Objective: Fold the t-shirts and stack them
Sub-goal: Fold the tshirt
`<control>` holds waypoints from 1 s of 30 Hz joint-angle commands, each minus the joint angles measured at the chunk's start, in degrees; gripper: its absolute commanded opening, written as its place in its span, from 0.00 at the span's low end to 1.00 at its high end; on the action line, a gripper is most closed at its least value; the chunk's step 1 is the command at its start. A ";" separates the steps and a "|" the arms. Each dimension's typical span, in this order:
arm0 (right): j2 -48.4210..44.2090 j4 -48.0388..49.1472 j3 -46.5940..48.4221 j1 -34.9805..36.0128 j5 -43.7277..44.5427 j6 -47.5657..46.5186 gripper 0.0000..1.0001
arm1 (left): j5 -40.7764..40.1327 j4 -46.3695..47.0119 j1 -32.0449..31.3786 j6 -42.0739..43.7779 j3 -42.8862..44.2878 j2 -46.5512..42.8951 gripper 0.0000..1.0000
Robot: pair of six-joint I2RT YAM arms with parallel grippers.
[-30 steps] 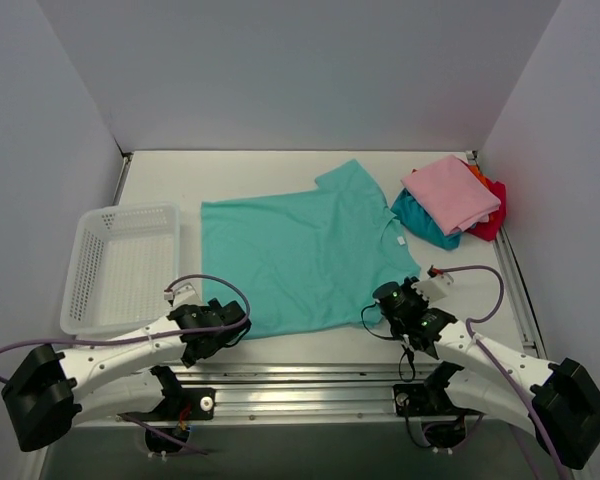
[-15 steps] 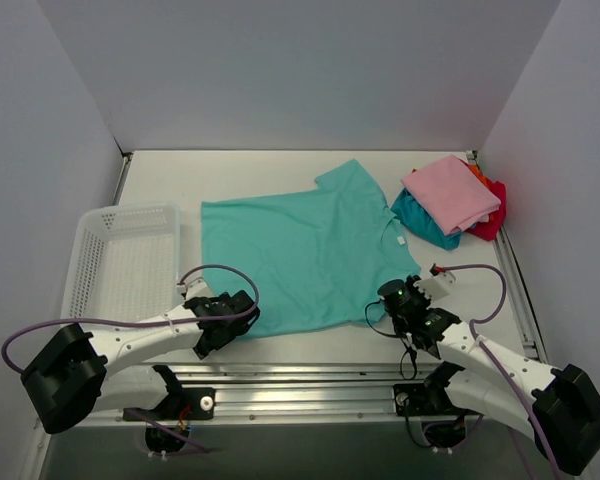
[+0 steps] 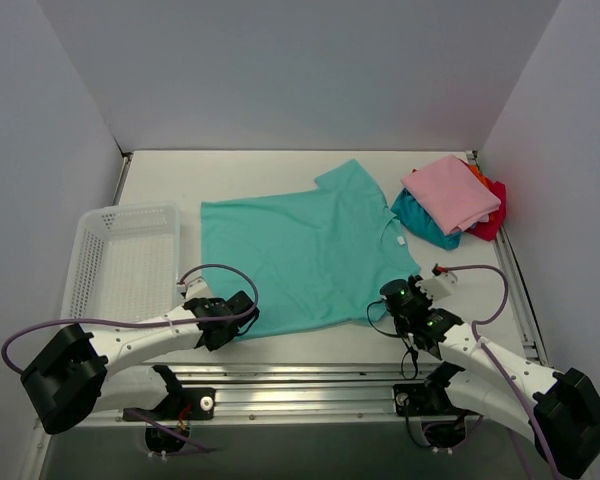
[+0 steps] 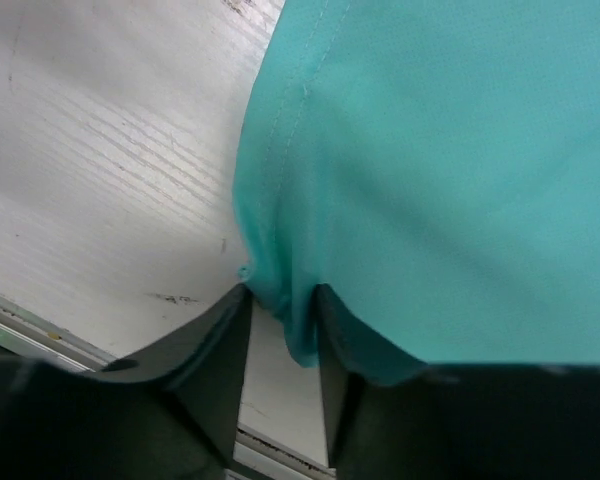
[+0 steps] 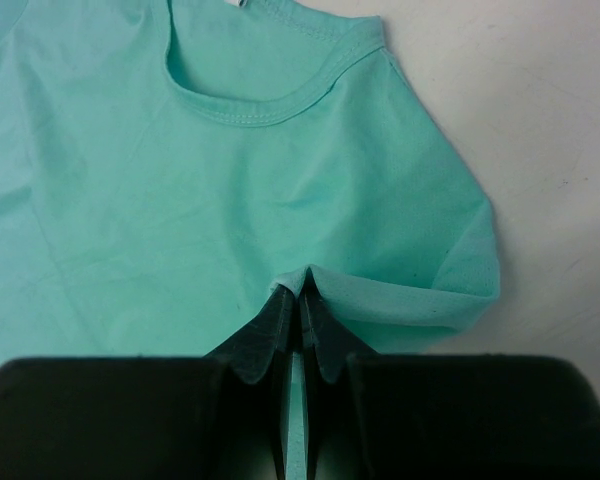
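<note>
teal-green t-shirt [image 3: 305, 255]: spread flat mid-scene, collar to the right | left gripper [image 4: 280, 300]: at its near-left hem corner, pinching bunched cloth | right gripper [image 5: 300, 292]: at its near-right sleeve, fingers pressed together on a raised fold | folded t-shirts [image 3: 450, 200]: stacked far right, well apart from both grippers

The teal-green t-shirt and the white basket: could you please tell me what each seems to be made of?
The teal-green t-shirt looks like a soft, matte knit cloth, probably cotton or a blend. It has a fine texture and stitched hems, and it folds limply where the right gripper pinches it. The white basket looks like rigid moulded plastic, with a regular mesh of holes.
</note>
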 commanded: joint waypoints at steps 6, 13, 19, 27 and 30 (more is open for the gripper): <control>-1.06 -3.70 -0.07 -0.41 1.67 0.95 0.00 | 3.23 6.03 0.11 -1.16 -2.11 -0.21 0.03; -3.42 -7.92 1.42 -0.41 1.94 1.83 0.00 | 2.61 6.30 0.11 1.03 -1.67 -3.11 0.02; -4.75 -10.91 5.19 -0.41 2.38 1.13 0.00 | 1.82 6.30 0.55 5.16 0.70 -6.36 0.02; -0.10 -9.16 12.22 -0.41 3.26 -3.26 0.00 | 7.88 15.17 8.81 13.69 0.00 -8.91 0.02; 2.63 -8.19 15.56 -0.41 3.61 -4.67 0.00 | 8.23 17.11 10.57 15.63 1.32 -9.00 0.02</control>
